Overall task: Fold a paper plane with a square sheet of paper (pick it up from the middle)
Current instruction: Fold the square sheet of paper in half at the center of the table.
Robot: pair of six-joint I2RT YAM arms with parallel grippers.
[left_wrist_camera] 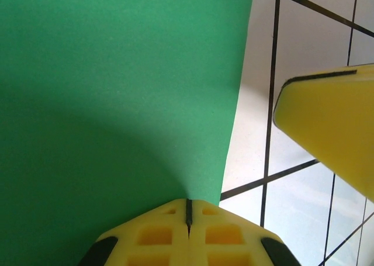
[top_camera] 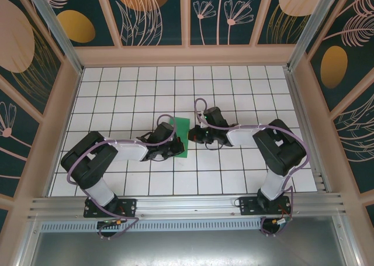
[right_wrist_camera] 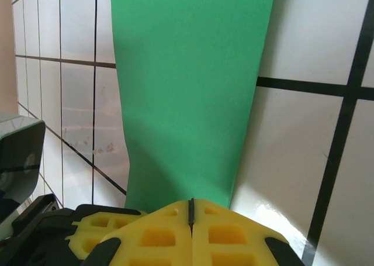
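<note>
The thin bright green sheet of paper (top_camera: 181,130) lies near the middle of the white counter with black grid lines (top_camera: 234,96), between the two arms. From above it reads as a narrow upright strip, roughly one tile wide and two long, slightly slanted.

The left hand (top_camera: 171,148) sits over the strip's lower left part, and the right hand (top_camera: 194,134) is just beside its right edge, higher up.

In the left wrist view the paper (left_wrist_camera: 117,102) covers most of the frame, and its right edge runs straight down to the seam of the left hand (left_wrist_camera: 188,216). That hand's yellow fingers are pressed fully together. A yellow finger (left_wrist_camera: 327,120) of the other hand hangs near, over bare counter (left_wrist_camera: 251,131).

In the right wrist view the paper (right_wrist_camera: 187,90) stretches away across the tiles (right_wrist_camera: 304,44) and reaches the tip of the right hand (right_wrist_camera: 191,213), which is also closed tight.

Whether either hand actually has paper nipped between its fingers cannot be told.

Dark panels painted with leaves and flowers (top_camera: 152,14) enclose the counter.
</note>
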